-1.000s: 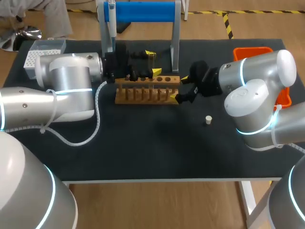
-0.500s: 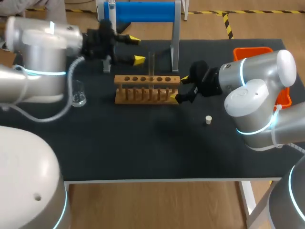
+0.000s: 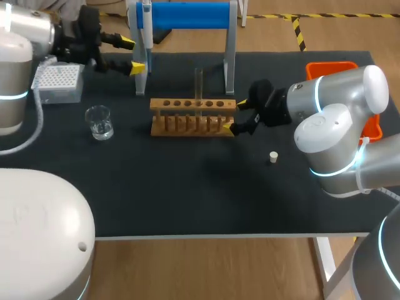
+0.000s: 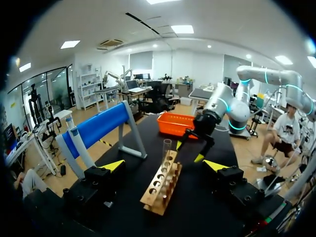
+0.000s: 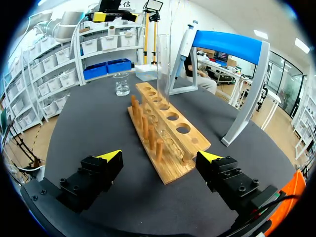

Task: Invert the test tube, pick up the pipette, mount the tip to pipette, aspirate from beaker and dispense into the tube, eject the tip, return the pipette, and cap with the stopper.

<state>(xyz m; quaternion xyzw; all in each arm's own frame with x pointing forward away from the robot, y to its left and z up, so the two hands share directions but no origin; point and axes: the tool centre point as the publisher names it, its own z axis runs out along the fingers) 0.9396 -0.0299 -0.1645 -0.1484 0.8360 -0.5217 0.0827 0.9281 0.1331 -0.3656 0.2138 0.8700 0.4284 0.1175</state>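
Swung clear of the wooden rack in the past second, the left arm now hangs over the back-left corner of the black table. The left gripper sits just beside the left post of the blue-barred stand and close to the white tip box, which its bulk had hidden before. Its yellow-tipped fingers are spread wide with nothing between them, and the left wrist view looks along the rack from well back. The glass test tube stands upright, mouth up, in a hole near the middle of the rack's back row, as it did half a second ago. The right arm has not shifted. The right gripper is parked at the rack's right end, fingers wide apart, one tip beside each corner of the wood; whether either tip touches it cannot be told. From the right wrist, the rack runs straight ahead from between the fingers, with the tube rising tall from a hole further along. The pipette hangs on the stand behind the rack. A clear beaker with a little liquid sits left of the rack, in front of the tip box. The small pale stopper rests on the table in front of the right gripper, apart from the rack. An orange bin occupies the back-right corner, partly hidden by the right arm.
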